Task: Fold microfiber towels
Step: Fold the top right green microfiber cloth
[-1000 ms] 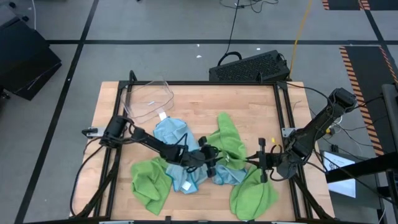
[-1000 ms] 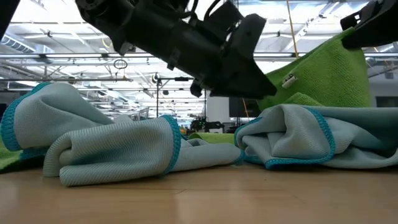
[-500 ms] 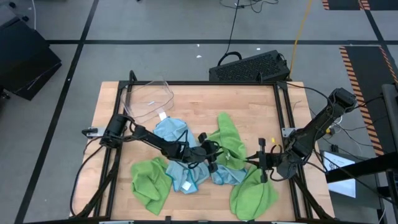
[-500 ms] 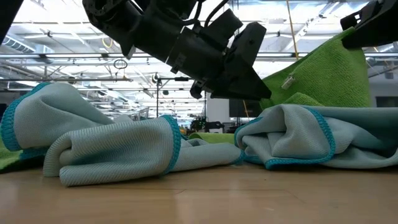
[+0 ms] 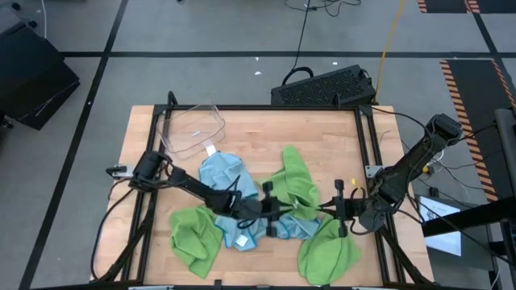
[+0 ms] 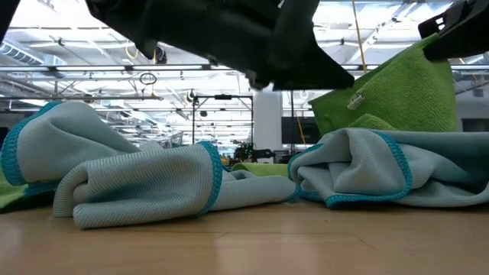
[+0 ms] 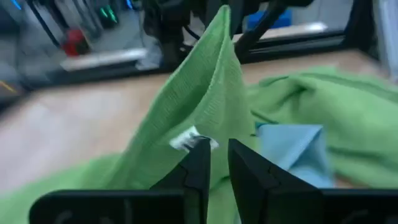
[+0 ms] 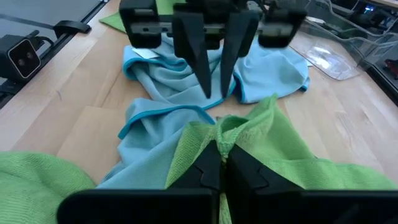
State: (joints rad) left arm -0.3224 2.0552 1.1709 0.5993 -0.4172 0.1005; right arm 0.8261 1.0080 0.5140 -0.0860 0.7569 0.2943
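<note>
The right gripper (image 8: pixel 219 163) is pinching a raised green towel (image 8: pixel 273 146) with its jaws fully closed on the fold. The left gripper (image 8: pixel 214 86) is hovering just beyond that fold over the blue towels (image 8: pixel 186 93), jaws narrowly apart and gripping nothing. The towels are lying heaped mid-table (image 5: pixel 266 129), with the clear bin (image 5: pixel 193 129) near the far left corner and a black case (image 5: pixel 325 86) beyond the far edge.
</note>
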